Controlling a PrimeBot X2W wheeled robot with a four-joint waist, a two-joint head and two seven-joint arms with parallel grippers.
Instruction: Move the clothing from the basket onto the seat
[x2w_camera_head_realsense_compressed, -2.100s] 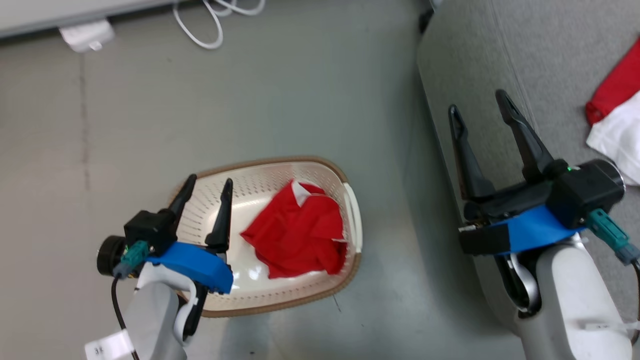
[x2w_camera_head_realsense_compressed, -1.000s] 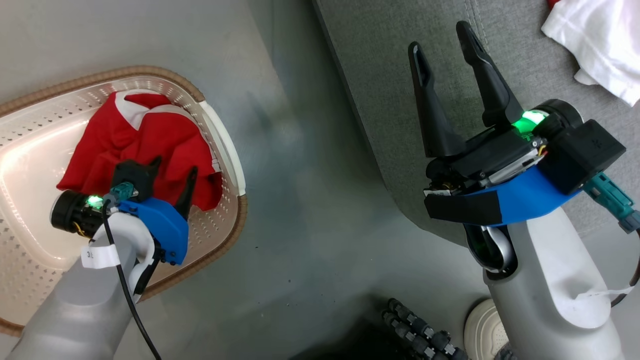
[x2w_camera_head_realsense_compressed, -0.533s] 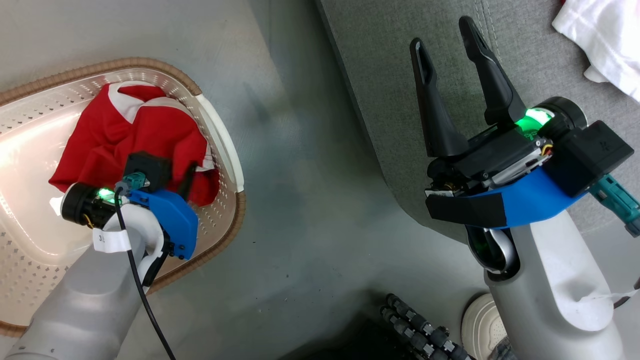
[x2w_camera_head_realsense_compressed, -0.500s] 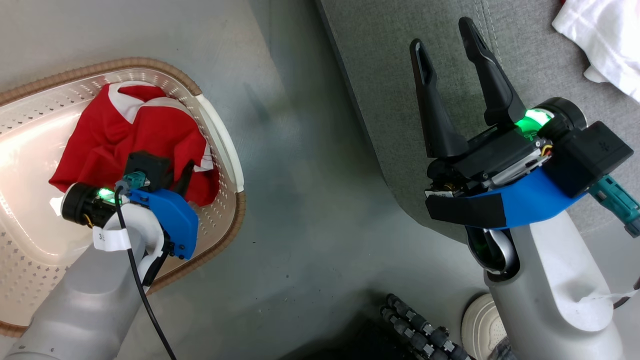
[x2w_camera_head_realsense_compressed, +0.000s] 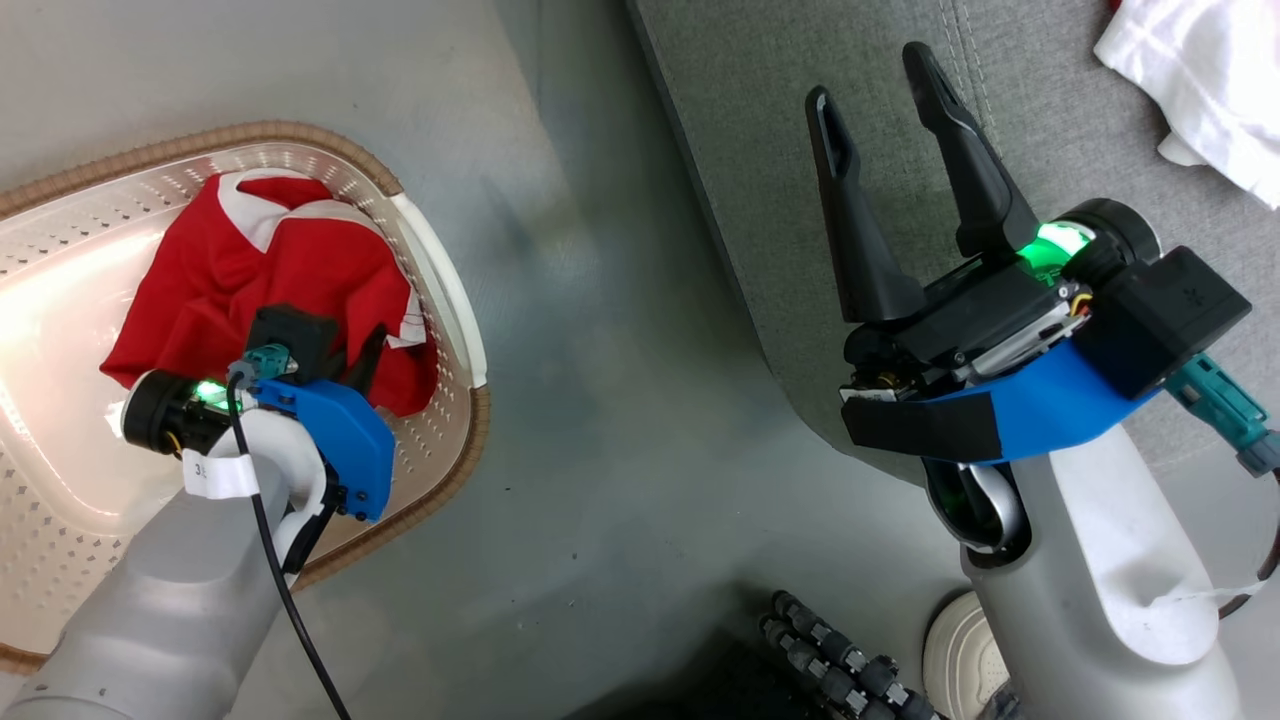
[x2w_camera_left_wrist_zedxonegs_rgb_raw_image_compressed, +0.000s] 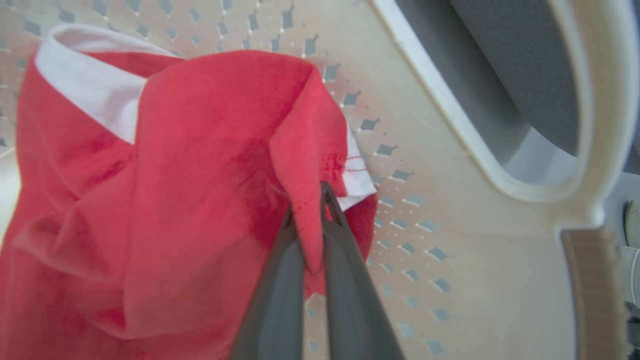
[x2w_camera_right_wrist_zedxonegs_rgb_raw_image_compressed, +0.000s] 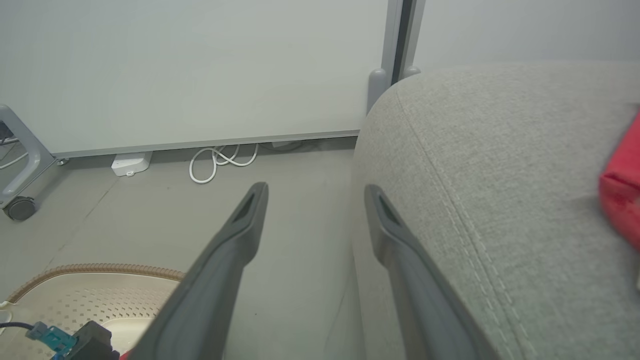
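Observation:
The red clothing (x2w_camera_head_realsense_compressed: 260, 270) with white collar lining lies crumpled in the cream perforated basket (x2w_camera_head_realsense_compressed: 445, 300) on the floor at left. My left gripper (x2w_camera_head_realsense_compressed: 360, 350) reaches down into the basket. In the left wrist view its fingers are shut (x2w_camera_left_wrist_zedxonegs_rgb_raw_image_compressed: 307, 200) on a raised fold of the red clothing (x2w_camera_left_wrist_zedxonegs_rgb_raw_image_compressed: 175, 175), close to the basket's (x2w_camera_left_wrist_zedxonegs_rgb_raw_image_compressed: 475, 200) side handle. My right gripper (x2w_camera_head_realsense_compressed: 867, 73) stands open with nothing in it above the edge of the grey seat (x2w_camera_head_realsense_compressed: 760, 120). Its two fingers (x2w_camera_right_wrist_zedxonegs_rgb_raw_image_compressed: 316, 188) are both over the seat's (x2w_camera_right_wrist_zedxonegs_rgb_raw_image_compressed: 500, 150) side. A second garment lies on the seat, white (x2w_camera_head_realsense_compressed: 1200, 90) and red (x2w_camera_right_wrist_zedxonegs_rgb_raw_image_compressed: 620, 200).
Grey floor separates basket and seat. By the far wall lie a looped white cable (x2w_camera_right_wrist_zedxonegs_rgb_raw_image_compressed: 220, 160) and a white adapter (x2w_camera_right_wrist_zedxonegs_rgb_raw_image_compressed: 131, 163), with a caster (x2w_camera_right_wrist_zedxonegs_rgb_raw_image_compressed: 20, 207) at left. A black ribbed part (x2w_camera_head_realsense_compressed: 840, 660) and a white shoe (x2w_camera_head_realsense_compressed: 950, 650) show near my base.
My left gripper has closed on a fold of the red clothing in the basket. The right gripper stays open. The picture has shifted a lot.

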